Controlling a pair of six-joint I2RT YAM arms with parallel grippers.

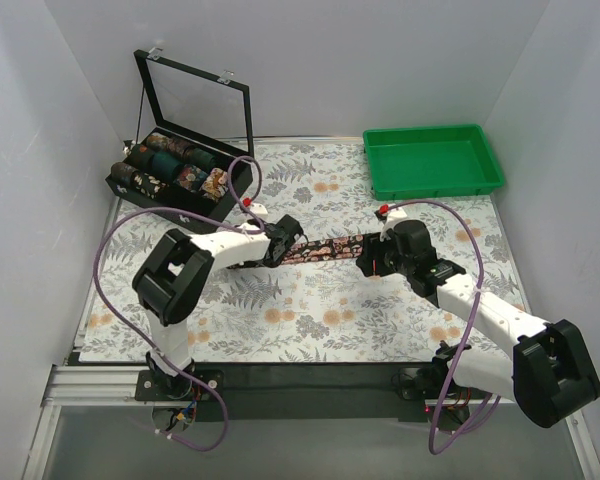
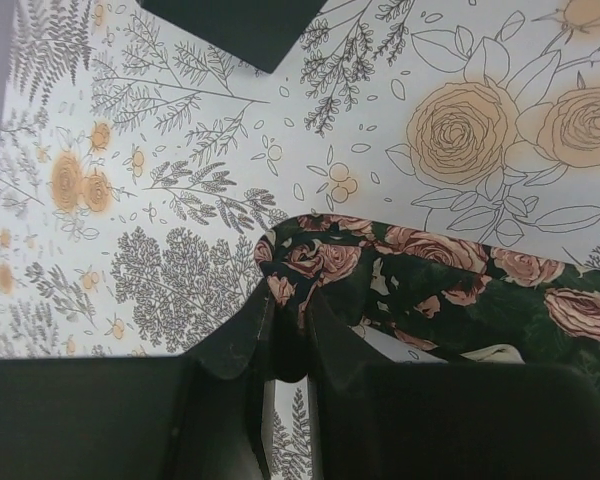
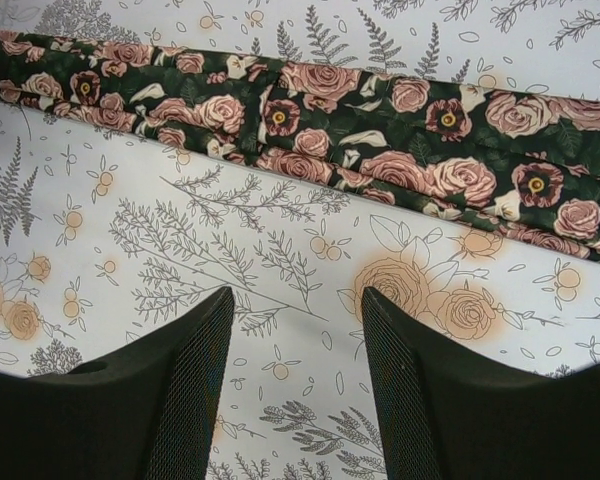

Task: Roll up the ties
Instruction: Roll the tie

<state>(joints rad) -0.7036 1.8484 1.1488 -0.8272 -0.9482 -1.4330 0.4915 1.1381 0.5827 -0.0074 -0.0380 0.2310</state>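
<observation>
A long narrow necktie (image 1: 325,248), dark green fabric printed with dusty-pink roses, lies flat as a strip on the white floral-print table covering (image 1: 310,310). It sits nearer the arms than the green plastic tray (image 1: 435,190) and to the left of it. Further left of the tray stands a black display case (image 1: 145,200) with its glass lid propped up, holding rolled ties (image 1: 175,165) in dark floral and teal. Only the overhead camera shows the tray and the case contents.

The left gripper (image 1: 280,243) meets the end of the strip furthest from the tray. Its wrist camera shows what the overhead one cannot: the black fingers (image 2: 245,335) are drawn nearly together, with the rumpled tie end (image 2: 450,285) pinched between the tips.

The right gripper (image 1: 375,262) is at the end nearer the tray. In its wrist view the jaws stand partly open and hold nothing, and the tie (image 3: 380,130) runs flat across the covering (image 3: 280,260) just beyond the fingertips (image 3: 205,340).
</observation>
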